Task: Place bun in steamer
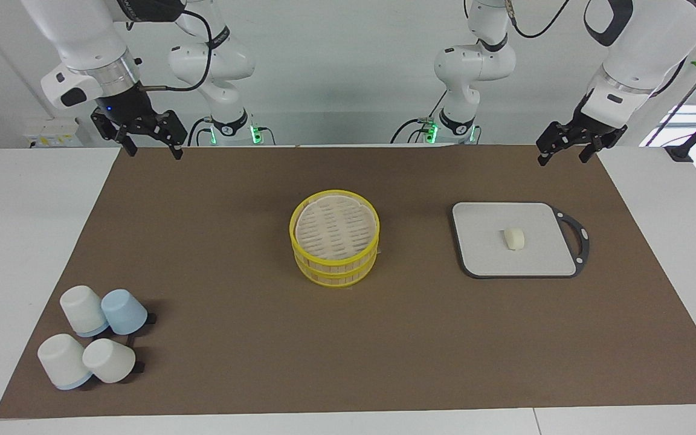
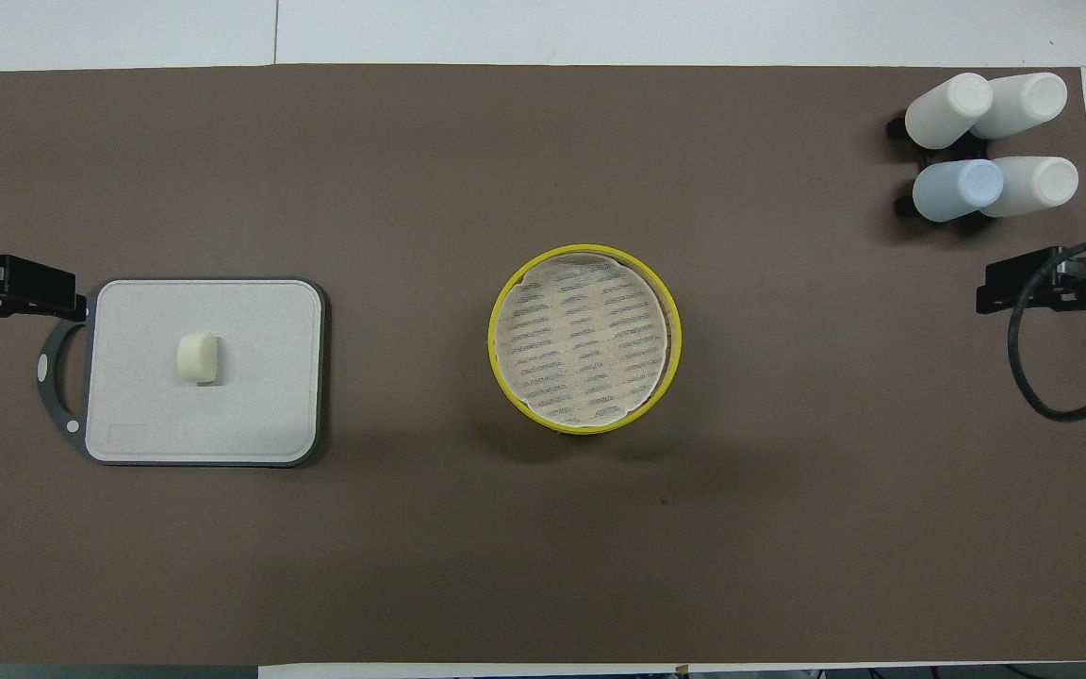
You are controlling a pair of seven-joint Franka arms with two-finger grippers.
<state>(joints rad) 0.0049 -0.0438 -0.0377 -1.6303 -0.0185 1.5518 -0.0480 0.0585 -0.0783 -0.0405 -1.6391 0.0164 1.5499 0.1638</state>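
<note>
Nothing of the task is done yet: the bun [image 1: 514,238] lies on the grey board [image 1: 487,251], well apart from the steamer [image 1: 335,245] at mid tabletop. Left pincer [image 1: 561,154] and right pincer [image 1: 154,147] hang released, holding nothing. Picking, carrying and placing all remain.

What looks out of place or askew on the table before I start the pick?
Only the cups stand out: they stand upside down in a cluster at the right arm's end. The bun sits on the grey board, the steamer stands open, and both grippers hang open.
</note>
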